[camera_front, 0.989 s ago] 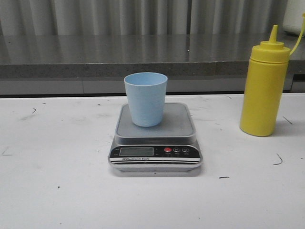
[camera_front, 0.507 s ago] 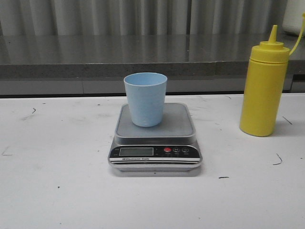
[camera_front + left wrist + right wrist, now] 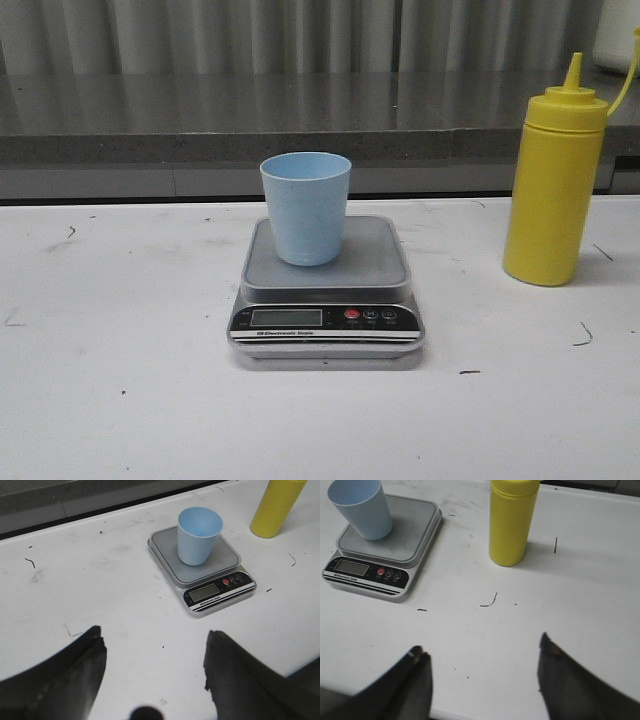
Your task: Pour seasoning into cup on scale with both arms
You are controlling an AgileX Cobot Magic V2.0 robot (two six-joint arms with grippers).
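You had the cup (image 3: 305, 207) standing upright on the steel platform of the scale (image 3: 326, 290), a little toward the platform's left half as seen from the front, with the black display panel facing the robot. The seasoning bottle (image 3: 555, 186) stood upright on the white table (image 3: 120, 400) well off to the right of the scale, not touching it, its pointed nozzle up. Neither arm showed in the front view. From the left wrist camera, your left gripper (image 3: 152, 672) had its fingers spread wide apart with nothing between them; the cup (image 3: 198, 535) and scale (image 3: 202, 570) lay out ahead of the fingertips, well apart from them, and the bottle (image 3: 275, 505) lay farther still. From the right wrist camera, your right gripper (image 3: 482, 680) was likewise spread wide and empty; the bottle (image 3: 510, 522) stood ahead of the gap between the fingers, clear of both, and the cup (image 3: 362, 510) on the scale (image 3: 385, 550) lay off to the side of it.
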